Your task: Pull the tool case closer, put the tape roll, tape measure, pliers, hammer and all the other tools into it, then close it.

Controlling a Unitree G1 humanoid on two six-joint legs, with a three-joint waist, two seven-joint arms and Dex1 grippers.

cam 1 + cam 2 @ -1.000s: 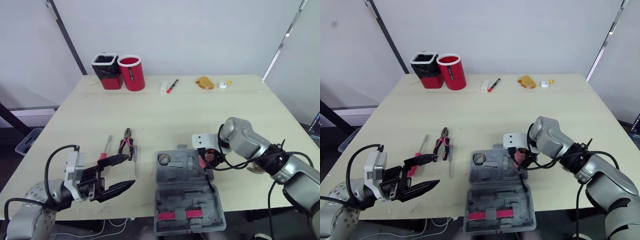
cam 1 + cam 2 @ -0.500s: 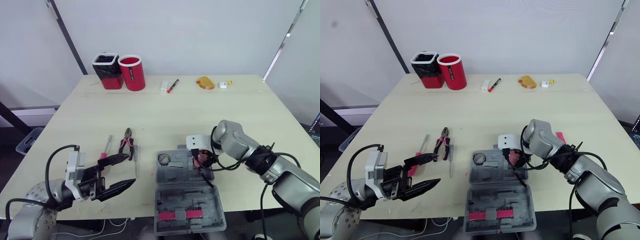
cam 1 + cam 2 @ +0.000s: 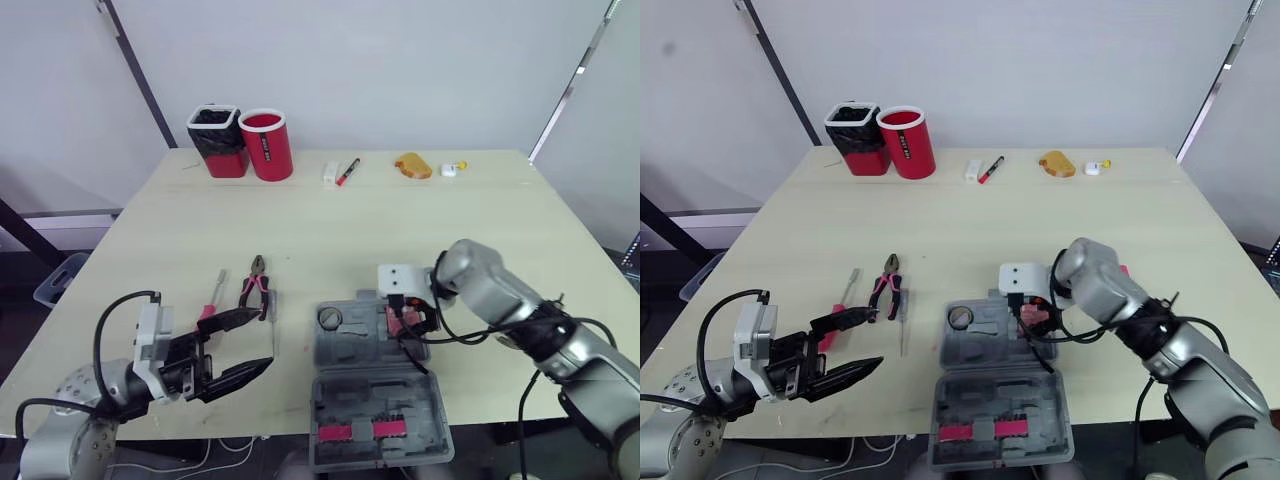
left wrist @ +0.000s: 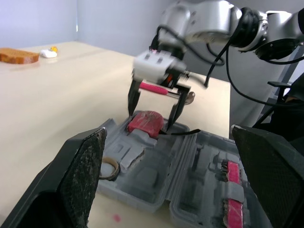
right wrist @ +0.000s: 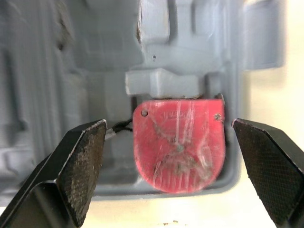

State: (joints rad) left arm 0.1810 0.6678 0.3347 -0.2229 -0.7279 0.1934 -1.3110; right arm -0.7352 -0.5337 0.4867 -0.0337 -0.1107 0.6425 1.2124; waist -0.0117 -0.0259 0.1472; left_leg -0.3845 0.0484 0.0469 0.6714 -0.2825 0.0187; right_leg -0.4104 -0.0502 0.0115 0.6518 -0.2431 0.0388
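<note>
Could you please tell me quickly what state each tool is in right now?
Left tool: open, holding nothing.
Right tool: open, straddling the red tape measure in the tool case.

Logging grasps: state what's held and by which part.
Nothing. The right gripper is open over the tape measure in the tool case; left gripper open too.

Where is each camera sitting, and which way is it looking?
Eye views: on the head, looking forward and down at the table; both arms, left claw and right claw show.
Left wrist view: on the left wrist, looking along its open claw fingers towards the tool case and the right claw.
Right wrist view: on the right wrist, looking down into the case at the red tape measure, between its open fingers.
Shared: both wrist views show the tape measure.
</note>
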